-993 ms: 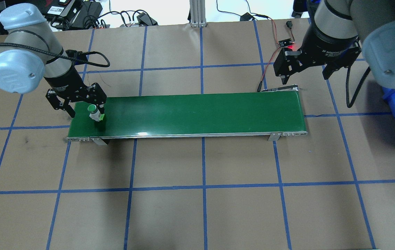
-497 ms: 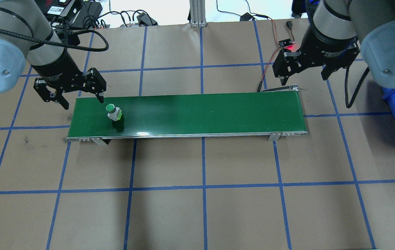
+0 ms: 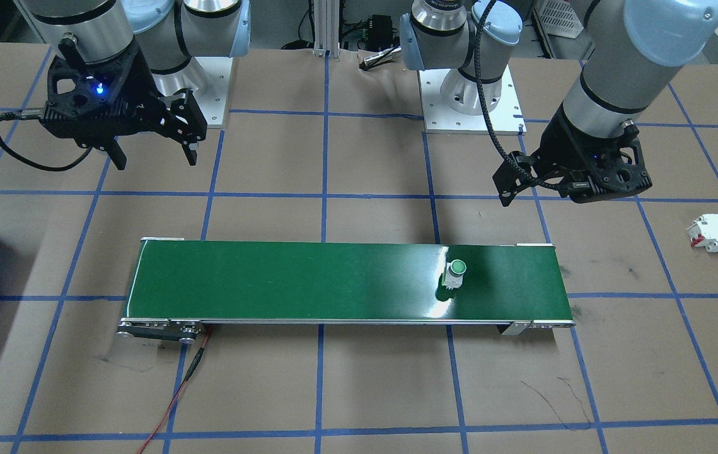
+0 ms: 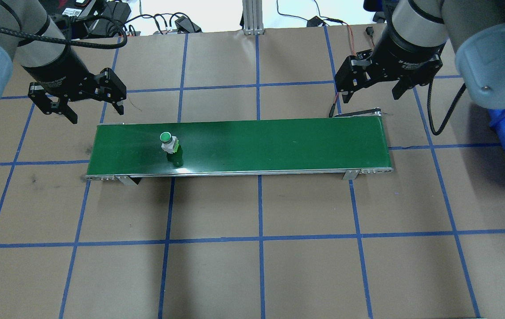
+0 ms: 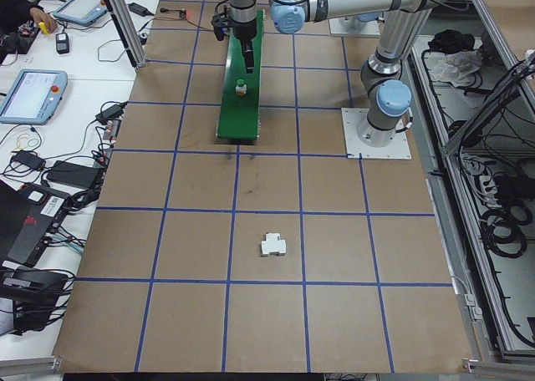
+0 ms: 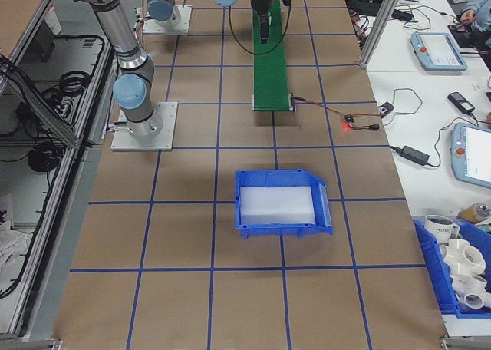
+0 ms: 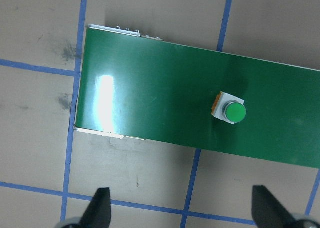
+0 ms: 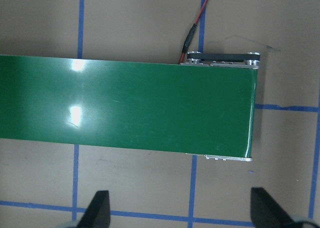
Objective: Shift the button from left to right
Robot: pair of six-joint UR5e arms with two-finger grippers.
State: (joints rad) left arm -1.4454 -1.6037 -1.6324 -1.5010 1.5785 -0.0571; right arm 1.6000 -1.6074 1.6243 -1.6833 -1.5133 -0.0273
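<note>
The button [image 4: 169,142] stands upright on the green conveyor belt [image 4: 279,141], toward its left end, free to ride across. Left gripper [image 4: 77,99] hangs wide and empty; right gripper [image 4: 369,86] waits wide above the far end.

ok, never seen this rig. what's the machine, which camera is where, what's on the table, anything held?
Two robot arms share a taped table; each ends in a two-finger tool. The overhead picture looks from behind the robot, the front picture faces it, two look along the table from its ends, and one camera rides each wrist. On the table: a green conveyor belt with the button standing on it, toward the robot's left end. A white block with red parts and a blue bin lie off the belt. The left tool and right tool hang open beyond the belt, holding nothing.
</note>
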